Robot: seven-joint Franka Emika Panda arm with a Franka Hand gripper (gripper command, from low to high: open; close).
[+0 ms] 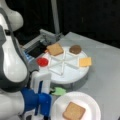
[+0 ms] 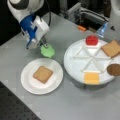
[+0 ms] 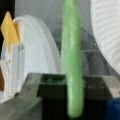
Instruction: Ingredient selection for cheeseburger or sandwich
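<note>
Gripper point(image 2: 44, 44) clamps the green lettuce point(image 2: 48, 51), held edge-on in the wrist view, above the counter point(image 2: 75, 100) between the sectioned tray point(image 2: 75, 62) and the white plate point(image 2: 27, 82). Plate with one bread slice point(image 2: 42, 74) lies just toward a front view's bottom.

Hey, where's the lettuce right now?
The lettuce is gripped by the gripper, up off the table in a front view's upper left, between the plate with a bread slice and the divided tray.
</note>
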